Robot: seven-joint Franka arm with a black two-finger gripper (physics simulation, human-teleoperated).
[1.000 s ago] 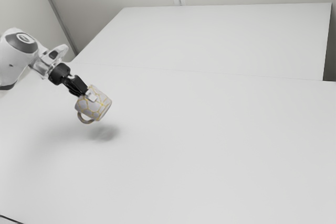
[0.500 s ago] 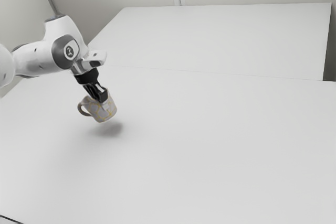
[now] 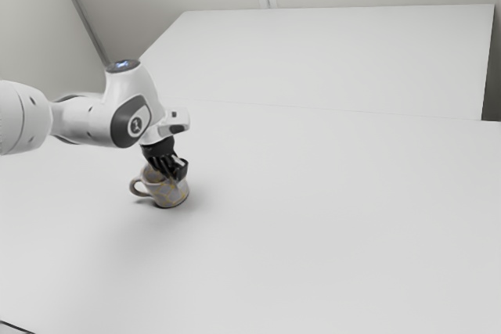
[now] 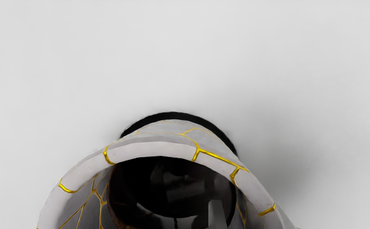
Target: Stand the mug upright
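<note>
the bench (image 3: pixel 313 232) is spreading pale and smooth across the exterior view, with a faint seam (image 3: pixel 313 108) crossing it and a thin dark line (image 3: pixel 16 327) cutting over the near corner at the exterior view's left. toward that same side, the patterned mug (image 3: pixel 167 195) is sitting at the surface, mouth up, its handle pointing to the exterior view's left. its dark base (image 4: pixel 172 115) is showing in the wrist view, close against the bench, and a soft shadow (image 3: pixel 200 195) is falling just beside it.
</note>
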